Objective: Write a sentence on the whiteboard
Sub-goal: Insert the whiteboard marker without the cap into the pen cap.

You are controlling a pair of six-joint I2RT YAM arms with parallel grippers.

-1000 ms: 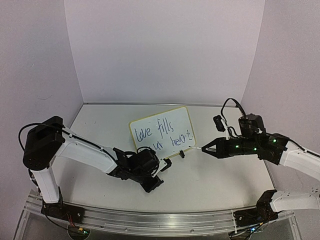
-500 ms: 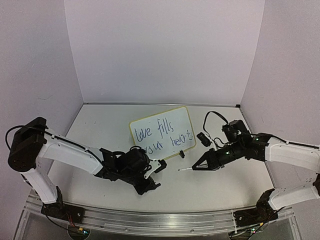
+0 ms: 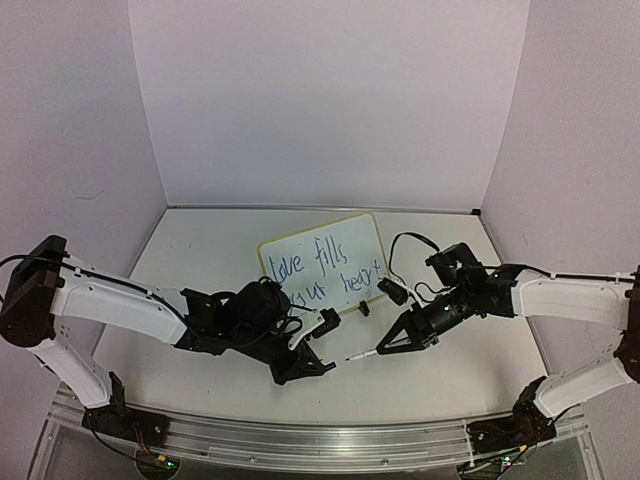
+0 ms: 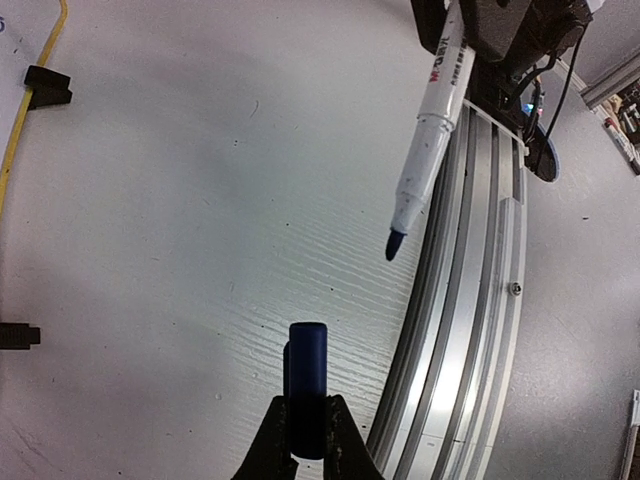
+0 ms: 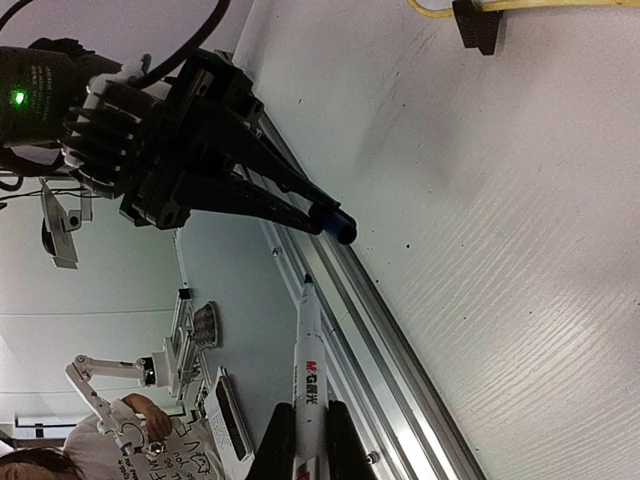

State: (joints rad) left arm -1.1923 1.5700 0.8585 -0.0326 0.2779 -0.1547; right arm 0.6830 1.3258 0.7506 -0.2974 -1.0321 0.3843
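Observation:
The whiteboard (image 3: 325,262) stands tilted at mid-table on two black clip feet. The sentence (image 3: 327,270) is on it in blue, in two lines. My right gripper (image 3: 384,346) is shut on a white marker (image 3: 362,353), its blue tip bare and pointing left. The marker also shows in the right wrist view (image 5: 309,370) and the left wrist view (image 4: 432,120). My left gripper (image 3: 322,366) is shut on the blue marker cap (image 4: 307,385), its open end facing the marker tip a short way off. The cap also shows in the right wrist view (image 5: 341,228).
An aluminium rail (image 3: 320,435) runs along the near table edge, just below both grippers. White walls close the back and sides. A clip foot (image 4: 47,86) and the board's yellow rim (image 4: 35,95) show at the left of the left wrist view.
My right gripper has moved left and down from beside the board, carrying the marker. My left gripper has stayed about in place with the cap. The two now face each other near the front edge.

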